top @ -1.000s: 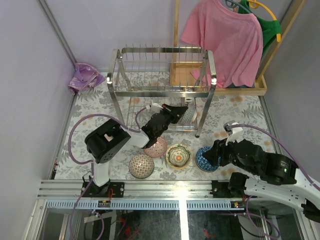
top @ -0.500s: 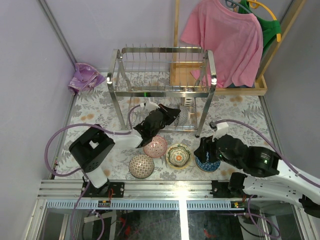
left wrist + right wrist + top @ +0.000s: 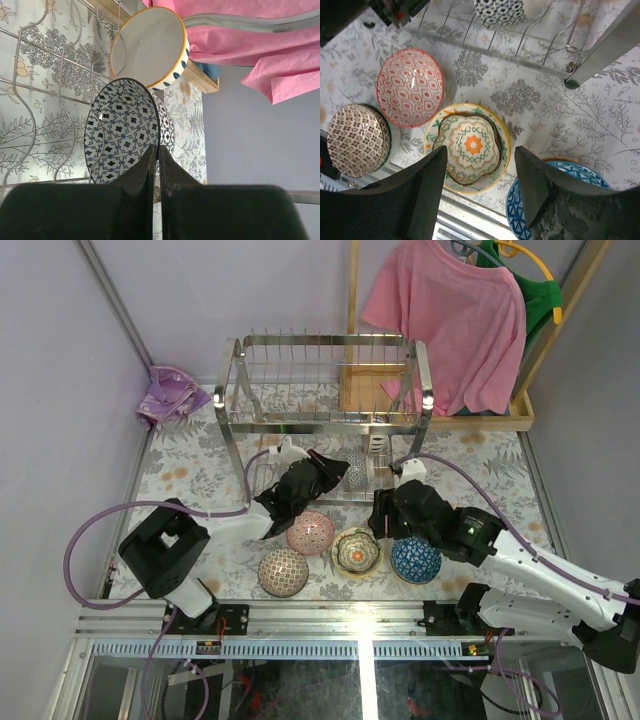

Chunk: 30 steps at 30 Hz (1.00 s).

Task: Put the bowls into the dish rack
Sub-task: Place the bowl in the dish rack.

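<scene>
1. Floral surface (image 3: 190, 465) between lilac walls carries the dish rack (image 3: 325, 380) at the far middle. A shirt (image 3: 450, 320) hangs beyond its right corner.
2. Done, judging by the layout: a white bowl (image 3: 150, 47) stands on edge in the rack's lower tier.
3. In hand: the left jaws (image 3: 158, 149) are clenched on the rim of a checked bowl (image 3: 122, 135). It is held upright among the lower-tier wires, just in front of the white bowl, and not yet let go.
4. Left to load: four bowls on the surface before the rack, namely the pink bowl (image 3: 311, 532), the brown bowl (image 3: 283, 571), the green bowl (image 3: 472, 145) and the blue bowl (image 3: 415, 559). The right jaws (image 3: 480, 152) hang released above the green bowl, grasping nothing.
5. Edges: the brown and blue bowls lie near the front rail (image 3: 300, 615). The rack's front right post (image 3: 413, 455) stands just beside the right arm.
6. Room: the four bowls crowd together and both arms meet at the rack's front. The upper tier shows no bowl, and bare surface lies to the left.
</scene>
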{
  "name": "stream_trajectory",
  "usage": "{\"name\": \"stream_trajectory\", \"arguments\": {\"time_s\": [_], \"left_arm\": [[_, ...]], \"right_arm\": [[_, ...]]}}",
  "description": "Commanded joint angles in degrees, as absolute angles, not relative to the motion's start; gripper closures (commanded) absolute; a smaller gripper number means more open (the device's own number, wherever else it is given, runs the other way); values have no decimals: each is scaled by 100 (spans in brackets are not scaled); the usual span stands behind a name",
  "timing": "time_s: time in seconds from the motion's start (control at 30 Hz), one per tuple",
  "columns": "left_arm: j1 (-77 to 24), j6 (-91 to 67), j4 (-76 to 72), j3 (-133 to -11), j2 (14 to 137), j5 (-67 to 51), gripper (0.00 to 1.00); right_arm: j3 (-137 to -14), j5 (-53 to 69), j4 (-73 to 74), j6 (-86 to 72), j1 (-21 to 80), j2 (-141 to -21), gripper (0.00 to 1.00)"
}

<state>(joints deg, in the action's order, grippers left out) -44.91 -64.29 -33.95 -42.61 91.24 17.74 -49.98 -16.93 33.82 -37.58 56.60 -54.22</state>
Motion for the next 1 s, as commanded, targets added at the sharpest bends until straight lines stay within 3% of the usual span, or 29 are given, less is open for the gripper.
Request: {"name": "stream_trajectory", "arguments": {"time_s": [0.0, 0.4, 0.5, 0.6, 0.83, 0.9, 0.97], "left_arm": [[-4293, -6102, -2906, -4173, 9082, 1670, 100], [-4351, -5383, -2205, -5527, 10006, 1005, 97], [-4428, -5268, -1921, -5795, 10115, 1023, 92], [-4518, -5185, -1713, -5986, 10154, 1073, 79], [-4636, -5037, -1238, -6293, 10192, 1139, 60], [-4667, -4971, -1084, -6443, 10266, 1071, 59], [-4683, -4929, -827, -6635, 10347, 1035, 64]], "right_arm": [[-5134, -1236, 2975, -3514, 5333, -5354, 36], [-4978, -1284, 3559, -3638, 5333, -4472, 36], [-4958, -1300, 3654, -3636, 5332, -4347, 36], [-4942, -1292, 3707, -3614, 5328, -4275, 36], [-4788, -1216, 3683, -3595, 5335, -4150, 36], [-4737, -1192, 3670, -3601, 5327, -4093, 36], [-4690, -1195, 3678, -3603, 5326, -4043, 36]]}}
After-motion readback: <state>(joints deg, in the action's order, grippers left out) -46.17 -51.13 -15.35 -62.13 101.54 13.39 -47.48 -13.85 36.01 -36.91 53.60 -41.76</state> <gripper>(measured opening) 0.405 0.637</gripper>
